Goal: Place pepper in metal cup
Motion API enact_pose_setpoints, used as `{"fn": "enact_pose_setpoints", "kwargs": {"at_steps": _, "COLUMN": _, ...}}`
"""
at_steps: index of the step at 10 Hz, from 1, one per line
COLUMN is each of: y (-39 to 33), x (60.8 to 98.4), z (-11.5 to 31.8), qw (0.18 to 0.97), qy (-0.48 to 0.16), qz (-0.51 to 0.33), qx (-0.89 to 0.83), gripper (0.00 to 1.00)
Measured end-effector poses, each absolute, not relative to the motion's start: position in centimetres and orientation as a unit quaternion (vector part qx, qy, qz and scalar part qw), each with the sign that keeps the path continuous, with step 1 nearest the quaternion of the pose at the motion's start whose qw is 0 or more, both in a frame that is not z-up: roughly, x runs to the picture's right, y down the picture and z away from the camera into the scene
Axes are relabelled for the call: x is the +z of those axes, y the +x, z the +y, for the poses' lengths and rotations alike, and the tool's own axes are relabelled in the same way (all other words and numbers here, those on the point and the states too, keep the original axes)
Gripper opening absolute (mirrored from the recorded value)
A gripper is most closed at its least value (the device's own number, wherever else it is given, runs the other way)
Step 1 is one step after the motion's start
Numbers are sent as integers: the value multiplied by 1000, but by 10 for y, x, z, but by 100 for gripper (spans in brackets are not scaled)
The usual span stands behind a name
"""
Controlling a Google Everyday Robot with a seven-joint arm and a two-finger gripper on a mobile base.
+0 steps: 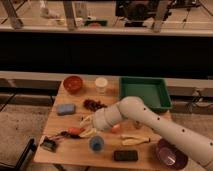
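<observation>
The pepper (pixel 74 131) is a slim red-orange piece at the front left of the wooden table (pixel 75 152). My gripper (pixel 88 127) is at the pepper's right end, its pale fingers (pixel 86 120) around it, and holds it well above the table. The white arm reaches in from the lower right. The metal cup (pixel 48 144) is a small dark item near the front left corner, down and to the left of the pepper and apart from it.
A blue cup (pixel 96 144) stands just below the gripper. An orange ball (pixel 116 128) shows by the arm. Also here: a pale banana-shaped item (pixel 135 141), black block (pixel 125 155), purple bowl (pixel 170 155), blue sponge (pixel 65 108), red bowl (pixel 73 83), white cup (pixel 101 84), green tray (pixel 145 92).
</observation>
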State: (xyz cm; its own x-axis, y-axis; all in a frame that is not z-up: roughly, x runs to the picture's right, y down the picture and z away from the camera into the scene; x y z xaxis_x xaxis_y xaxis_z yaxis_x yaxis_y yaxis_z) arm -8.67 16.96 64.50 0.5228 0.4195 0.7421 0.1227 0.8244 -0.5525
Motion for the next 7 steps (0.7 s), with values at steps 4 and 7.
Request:
{"fn": "enact_pose_setpoints", "kwargs": {"at_steps": 4, "y": -40, "x": 657, "z": 159, "qw": 834, "qy": -242, "qz": -480, "qx": 126, "gripper": 0}}
{"fn": "enact_pose_setpoints", "kwargs": {"at_steps": 7, "y": 0, "x": 679, "z": 160, "qw": 844, "qy": -227, "qz": -461, "qx": 158, "gripper": 0}}
